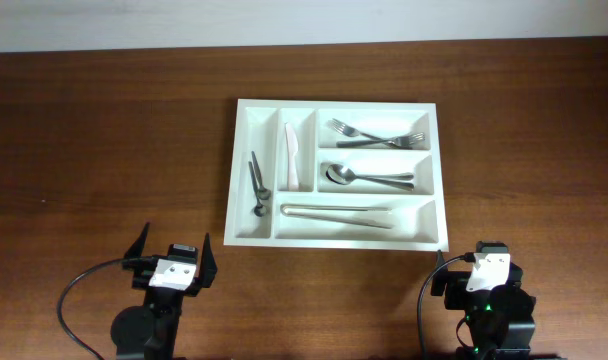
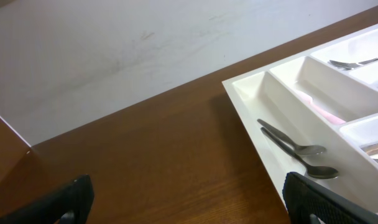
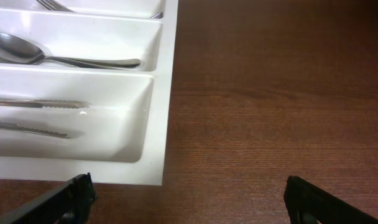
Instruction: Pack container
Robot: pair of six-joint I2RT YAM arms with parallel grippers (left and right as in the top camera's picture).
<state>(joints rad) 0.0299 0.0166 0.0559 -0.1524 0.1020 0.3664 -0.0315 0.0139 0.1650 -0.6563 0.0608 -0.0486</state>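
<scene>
Overhead, the container [image 1: 334,104] lies beyond the left claw [image 1: 175,246] and right claw [image 1: 480,259], both released.

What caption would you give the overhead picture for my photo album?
White cutlery tray holding forks, spoons and tongs; left gripper and right gripper both open nearby.

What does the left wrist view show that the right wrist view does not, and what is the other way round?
Only left wrist: two small spoons in the outermost narrow compartment, a white piece in the next one, and a pale surface beyond the table. Only right wrist, recognisably: the large spoon and, one compartment nearer the camera, the tongs. Both: the white container, the brown table, a bit of a fork, and each camera's own gripper, the left gripper and right gripper, jaws open.
</scene>
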